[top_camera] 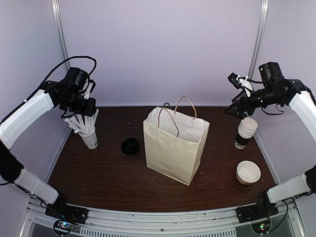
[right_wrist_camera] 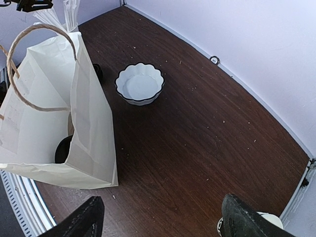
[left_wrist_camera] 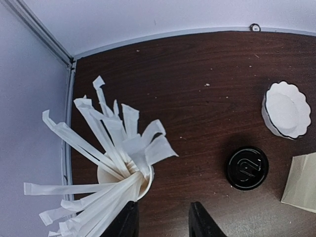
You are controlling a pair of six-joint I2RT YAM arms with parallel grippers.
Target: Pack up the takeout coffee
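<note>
No single lidded cup shows, so the takeout coffee is out of view. A loose round black lid (top_camera: 130,145) (left_wrist_camera: 247,168) lies flat on the table, left of the upright paper bag (top_camera: 173,143) (right_wrist_camera: 94,123). A dark round shape (right_wrist_camera: 63,149) sits low at the bag; I cannot tell what it is. My left gripper (top_camera: 84,109) (left_wrist_camera: 163,208) hangs over the white cup of straws (top_camera: 90,136) (left_wrist_camera: 123,173), jaws partly apart, its left finger against the straws and only bare table between the tips. My right gripper (top_camera: 234,109) (right_wrist_camera: 162,205) stands wide open and empty above the stack of nested cups (top_camera: 245,132) (right_wrist_camera: 270,218).
A scalloped white bowl (left_wrist_camera: 286,109) (right_wrist_camera: 139,84) sits behind the bag near the back wall. Another pale bowl (top_camera: 248,172) stands at the front right. The bag's handles (top_camera: 185,103) stick up. Walls close off the left, back and right.
</note>
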